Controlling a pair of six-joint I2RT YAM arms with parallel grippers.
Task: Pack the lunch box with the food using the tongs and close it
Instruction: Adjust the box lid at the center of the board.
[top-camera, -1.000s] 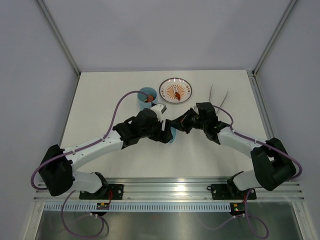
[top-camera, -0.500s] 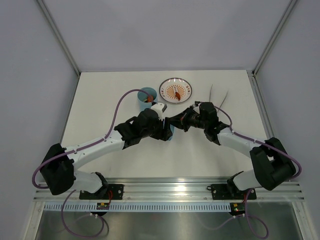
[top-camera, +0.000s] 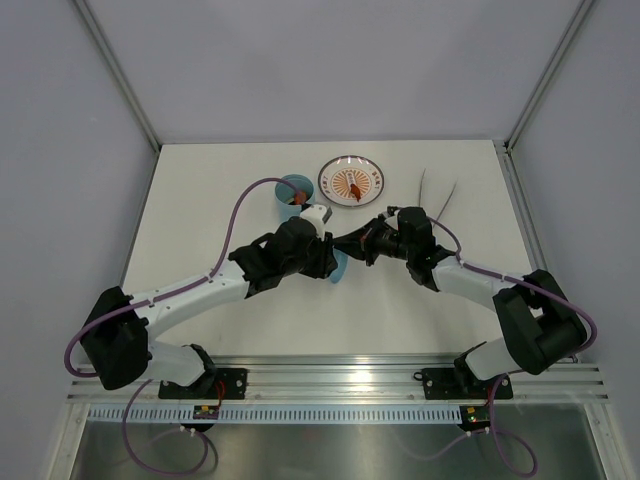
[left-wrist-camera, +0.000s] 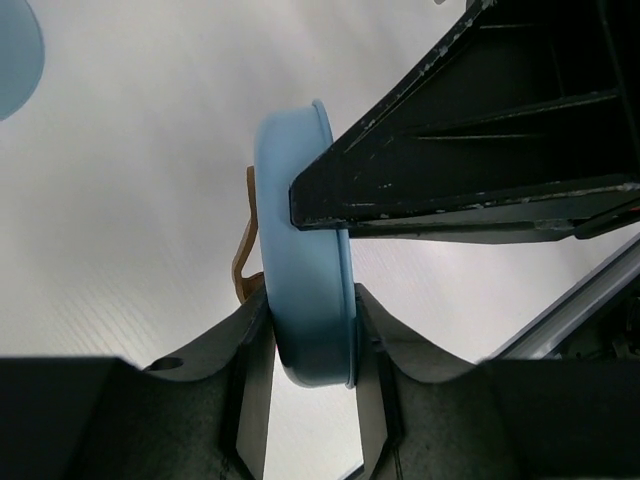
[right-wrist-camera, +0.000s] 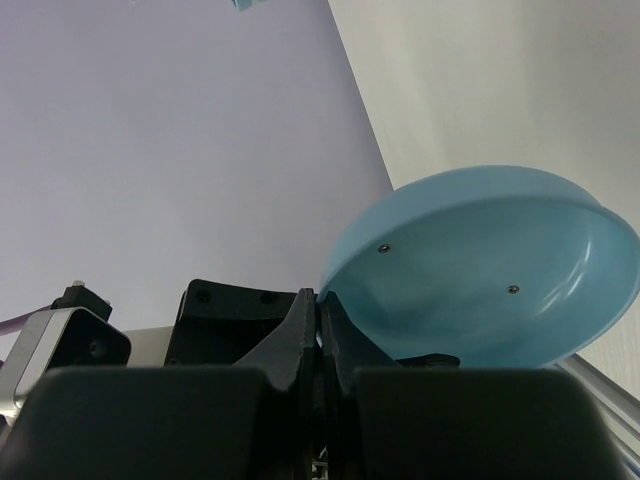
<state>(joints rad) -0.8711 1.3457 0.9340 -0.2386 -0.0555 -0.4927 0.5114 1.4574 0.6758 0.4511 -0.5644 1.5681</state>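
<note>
The round blue lid (top-camera: 339, 267) hangs on edge above the table between both arms. My left gripper (left-wrist-camera: 312, 305) is shut on it, one finger on each face of the lid (left-wrist-camera: 305, 250). A brown loop (left-wrist-camera: 245, 240) sticks out of the lid's top. My right gripper (right-wrist-camera: 320, 300) pinches the rim of the lid (right-wrist-camera: 490, 270) at its fingertips, with the jaws almost together. The lunch box (top-camera: 293, 192) stands upright behind the left arm with red-orange food (top-camera: 297, 199) inside. The tongs (top-camera: 437, 195) lie at the back right.
A red-rimmed plate (top-camera: 352, 181) with one orange food piece (top-camera: 354, 186) sits beside the lunch box. The enclosure's walls stand on the left, back and right. An aluminium rail (top-camera: 340, 375) runs along the near edge.
My left jaws have closed onto the lid. Both grippers and the lid have shifted slightly towards the back. The right jaws have stayed closed.
</note>
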